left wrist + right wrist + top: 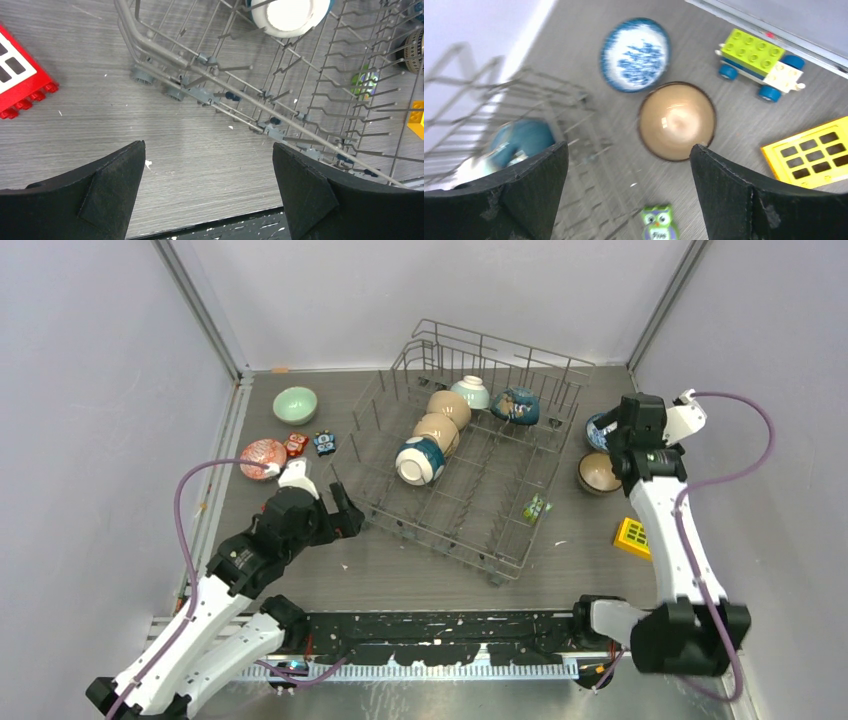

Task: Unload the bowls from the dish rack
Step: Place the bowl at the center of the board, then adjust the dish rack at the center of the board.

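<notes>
Bowls (437, 430): I found five lodged among the tines of the dish rack (470, 525) and four out on the table (420, 580). Right gripper (628, 150) hung with jaws wide and empty. The brown bowl (677, 121) and blue-white bowl (635, 55) sat directly beneath it, with the rack off its left finger. Left gripper (209, 150), likewise spread and empty, hovered off the rack's corner, white-teal bowl (290, 15) ahead of it. I judged unloading roughly half done; the next move calls for a reach into the rack and a hold on a rim. The surface was grey wood-grain, white-flecked, and pale walls (100, 360) enclosed it.
</notes>
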